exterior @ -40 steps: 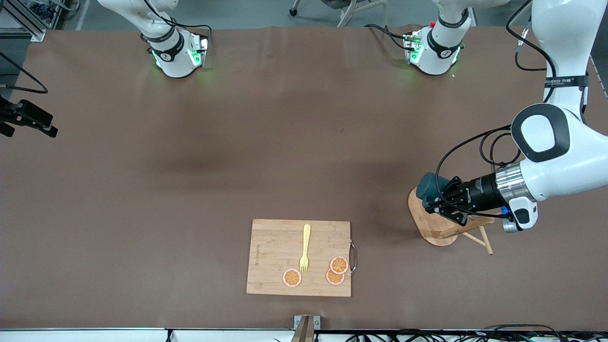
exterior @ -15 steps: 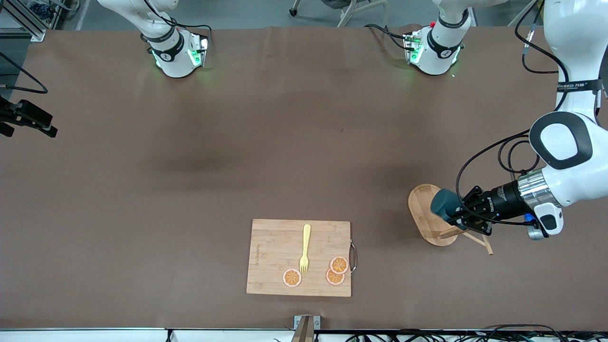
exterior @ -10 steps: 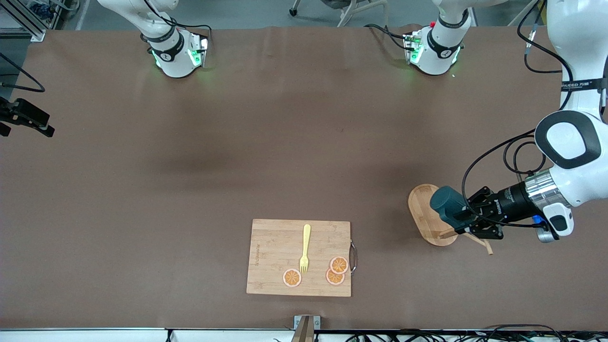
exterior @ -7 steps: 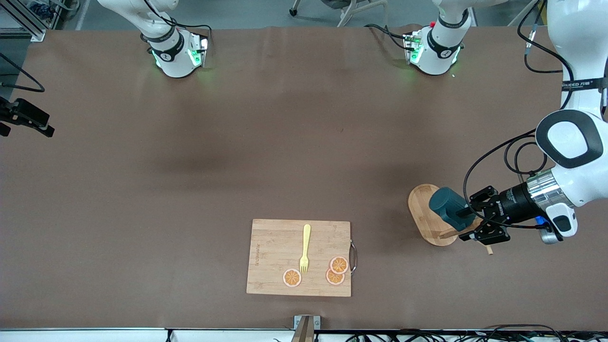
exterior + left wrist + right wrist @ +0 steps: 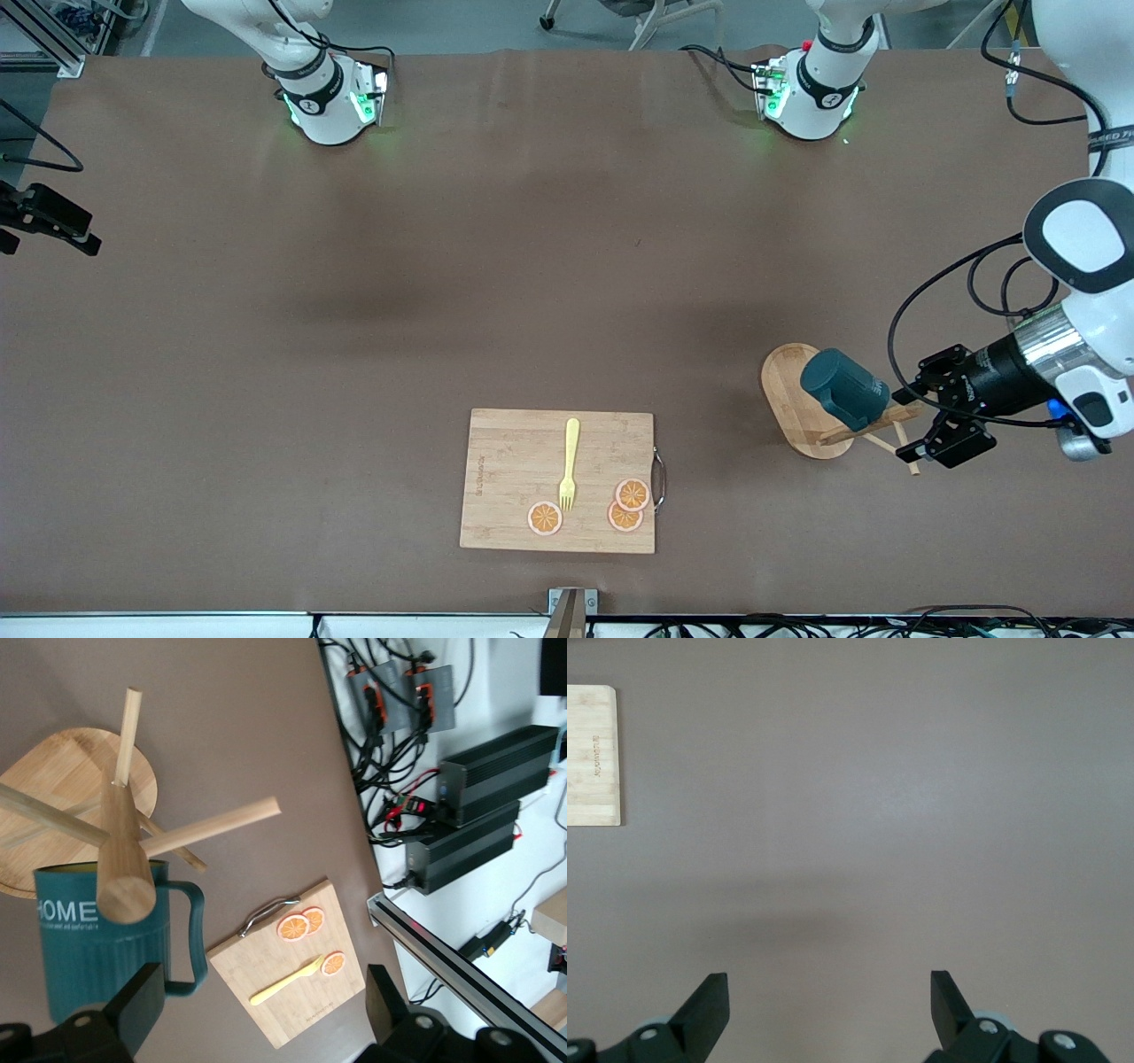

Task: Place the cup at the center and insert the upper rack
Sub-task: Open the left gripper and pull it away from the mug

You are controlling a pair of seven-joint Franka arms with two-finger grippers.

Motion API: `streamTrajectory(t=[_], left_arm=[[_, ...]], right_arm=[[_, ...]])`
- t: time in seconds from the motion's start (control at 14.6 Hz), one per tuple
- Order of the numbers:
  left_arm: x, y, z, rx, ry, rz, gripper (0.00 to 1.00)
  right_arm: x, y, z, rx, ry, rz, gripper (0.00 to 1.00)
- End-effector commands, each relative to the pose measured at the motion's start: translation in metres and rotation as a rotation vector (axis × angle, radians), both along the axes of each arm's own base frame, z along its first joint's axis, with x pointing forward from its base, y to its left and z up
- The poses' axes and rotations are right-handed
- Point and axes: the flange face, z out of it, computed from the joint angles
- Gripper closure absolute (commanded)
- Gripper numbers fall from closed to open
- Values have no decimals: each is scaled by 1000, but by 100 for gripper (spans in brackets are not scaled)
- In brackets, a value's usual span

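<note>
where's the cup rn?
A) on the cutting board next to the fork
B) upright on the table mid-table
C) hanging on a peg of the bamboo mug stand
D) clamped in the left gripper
C: the cup hangs tilted by its handle on a peg of the mug stand, and the left gripper is open and clear of it.

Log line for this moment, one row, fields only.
left gripper: open, beside rack, clear of cup | cup: hung on upper rack peg | right gripper: open, waiting over bare table | cutting board: untouched
</note>
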Motion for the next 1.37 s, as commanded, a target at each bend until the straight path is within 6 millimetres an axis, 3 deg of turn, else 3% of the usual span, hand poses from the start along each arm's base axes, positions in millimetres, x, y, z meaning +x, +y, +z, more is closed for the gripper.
streamTrajectory(t=[0.0, 0.34, 0.55, 0.82, 1.03, 1.31], left_arm=[[-15, -1, 33, 37, -34, -15, 0], [-53, 3, 72, 280, -20, -281, 0], [-75, 25, 92, 380, -47, -526, 0], [-98, 37, 101, 461, -64, -834, 0], [-117, 41, 112, 538, -83, -945, 0], [-127, 37, 127, 557, -117, -1027, 0]], right_arm=[[-7, -2, 6, -14, -4, -3, 0], [-7, -4, 6, -15, -5, -6, 0], [-7, -3, 6, -14, -5, -6, 0], [-7, -3, 6, -14, -4, -6, 0], [-7, -3, 5, -14, -2, -6, 0], [-7, -3, 5, -13, -1, -6, 0]])
